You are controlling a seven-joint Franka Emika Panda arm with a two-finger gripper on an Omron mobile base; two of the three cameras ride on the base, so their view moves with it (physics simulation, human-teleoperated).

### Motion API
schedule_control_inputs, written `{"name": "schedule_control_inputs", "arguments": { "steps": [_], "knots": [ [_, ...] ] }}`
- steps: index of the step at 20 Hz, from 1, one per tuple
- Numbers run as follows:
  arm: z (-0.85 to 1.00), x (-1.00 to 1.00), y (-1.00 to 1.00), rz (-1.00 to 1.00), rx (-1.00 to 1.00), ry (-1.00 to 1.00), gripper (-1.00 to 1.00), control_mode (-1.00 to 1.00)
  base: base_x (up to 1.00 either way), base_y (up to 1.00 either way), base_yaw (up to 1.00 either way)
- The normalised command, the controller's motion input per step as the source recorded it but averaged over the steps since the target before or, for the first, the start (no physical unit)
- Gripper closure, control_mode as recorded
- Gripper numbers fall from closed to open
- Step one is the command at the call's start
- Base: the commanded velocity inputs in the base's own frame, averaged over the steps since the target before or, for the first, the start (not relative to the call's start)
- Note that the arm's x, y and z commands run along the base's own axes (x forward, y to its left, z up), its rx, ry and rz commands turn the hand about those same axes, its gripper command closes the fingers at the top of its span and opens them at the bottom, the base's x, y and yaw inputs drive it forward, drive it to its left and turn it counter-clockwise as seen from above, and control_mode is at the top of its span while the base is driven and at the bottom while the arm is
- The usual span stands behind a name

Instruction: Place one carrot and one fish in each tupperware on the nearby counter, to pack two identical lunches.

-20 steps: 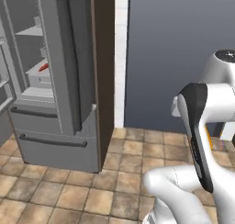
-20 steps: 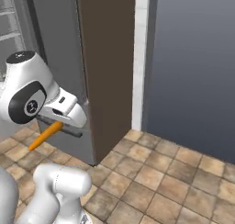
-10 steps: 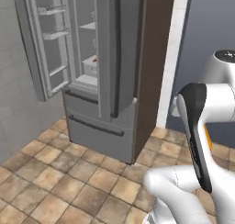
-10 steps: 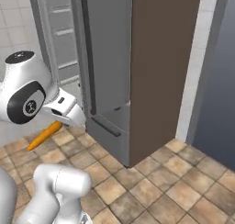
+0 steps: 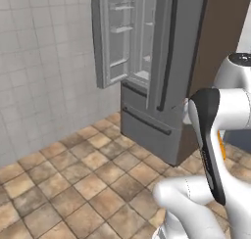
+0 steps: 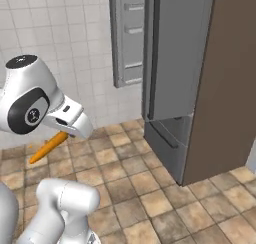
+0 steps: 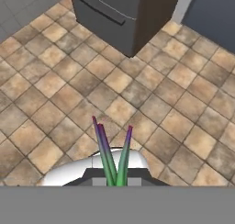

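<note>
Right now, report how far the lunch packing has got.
Done: nothing packed that these views show. In hand: the jaws of the white arm's gripper are shut on a tapered orange carrot, carried over brown floor tiles near the grey open-doored fridge. Left: reaching the trays.

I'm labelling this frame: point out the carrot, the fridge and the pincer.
carrot [image 6: 48, 147], right base view, middle of the orange root.
fridge [image 5: 156, 114], left base view, lower drawer front.
pincer [image 6: 75, 129], right base view, fingertips shut on the carrot.
</note>
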Motion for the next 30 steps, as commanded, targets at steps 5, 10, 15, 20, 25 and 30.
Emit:
{"name": "schedule_control_inputs", "arguments": {
  "steps": [5, 10, 15, 20, 25, 30],
  "knots": [
    [0.00, 0.00, 0.00, 0.00, 0.00, 0.00, 1.00, 1.00, -0.87, 0.00, 0.55],
    [0.00, 0.00, 0.00, 0.00, 0.00, 0.00, 1.00, 1.00, -1.00, 0.01, 0.52],
    [0.00, 0.00, 0.00, 0.00, 0.00, 0.00, 1.00, 1.00, -1.00, 0.07, 0.48],
    [0.00, 0.00, 0.00, 0.00, 0.00, 0.00, 1.00, 1.00, -1.00, 0.09, 0.44],
    [0.00, 0.00, 0.00, 0.00, 0.00, 0.00, 1.00, 1.00, -0.97, 0.19, 0.38],
    [0.00, 0.00, 0.00, 0.00, 0.00, 0.00, 1.00, 1.00, -0.41, 0.44, 0.22]
  ]
}}
